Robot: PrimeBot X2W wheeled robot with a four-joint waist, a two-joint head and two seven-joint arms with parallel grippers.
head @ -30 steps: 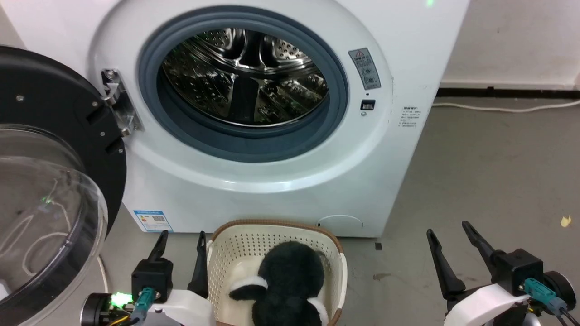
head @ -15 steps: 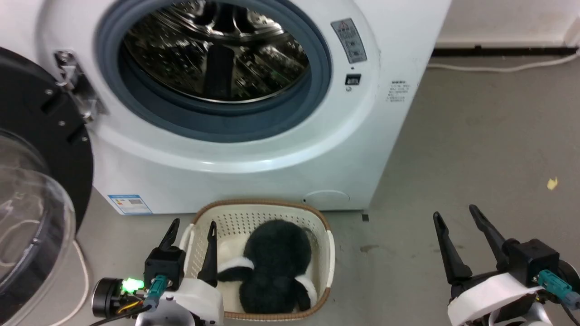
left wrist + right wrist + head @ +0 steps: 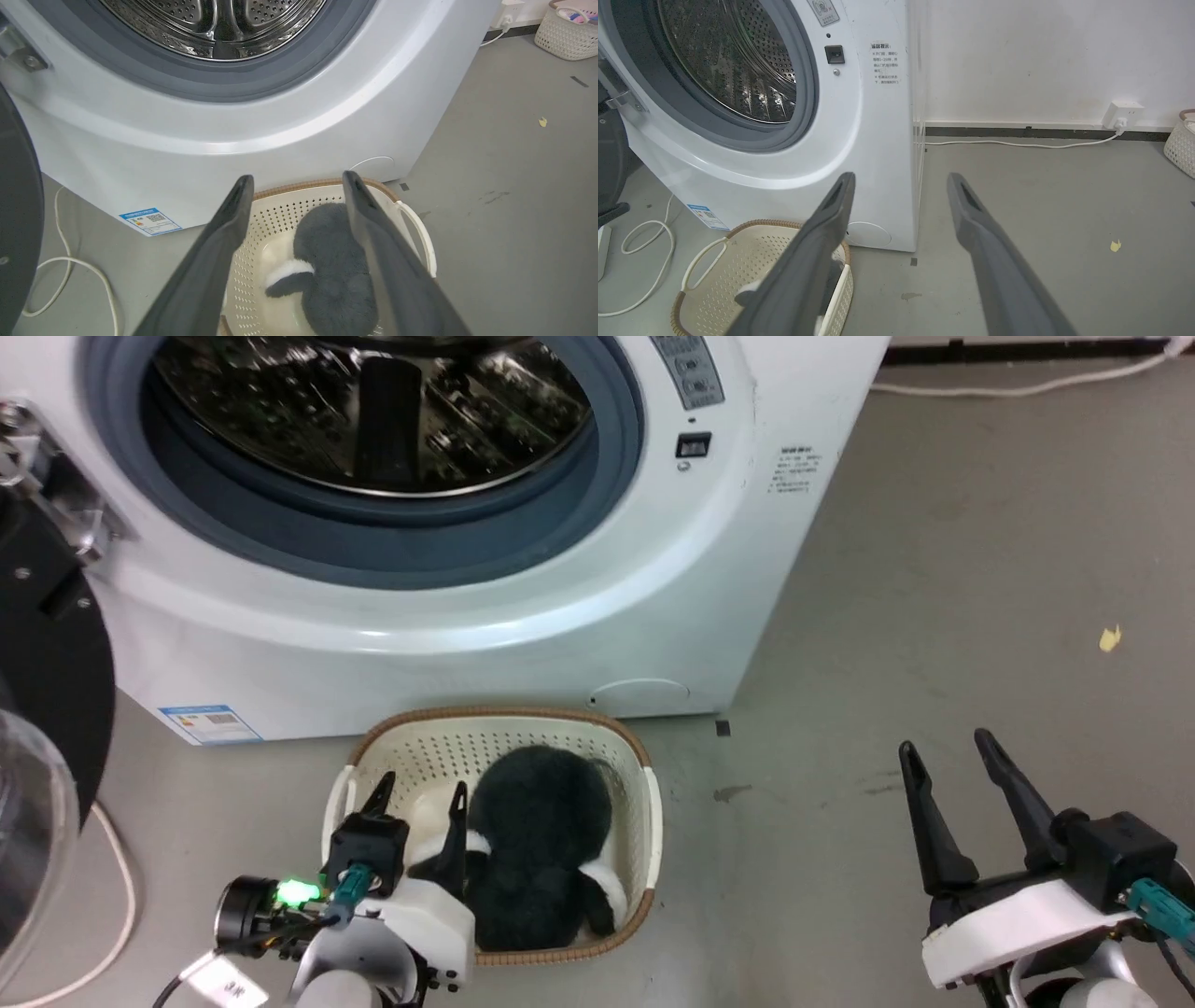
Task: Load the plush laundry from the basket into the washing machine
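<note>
Left pincer (image 3: 423, 782) spread, empty, above basket (image 3: 495, 714)

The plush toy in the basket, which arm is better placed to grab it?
Probably left. The left gripper is open at the basket, framing the plush laundry in the left wrist view. The right gripper is open over bare floor, away from the basket.

Washing machine (image 3: 560, 616) across upper left, door (image 3: 47, 644) open at left edge, basket (image 3: 485, 716) lower centre on floor (image 3: 934, 569) holding plush laundry (image 3: 532, 840), left gripper (image 3: 422, 786) fingers spread over basket's left side beside plush, right gripper (image 3: 945, 743) spread lower right.
</note>
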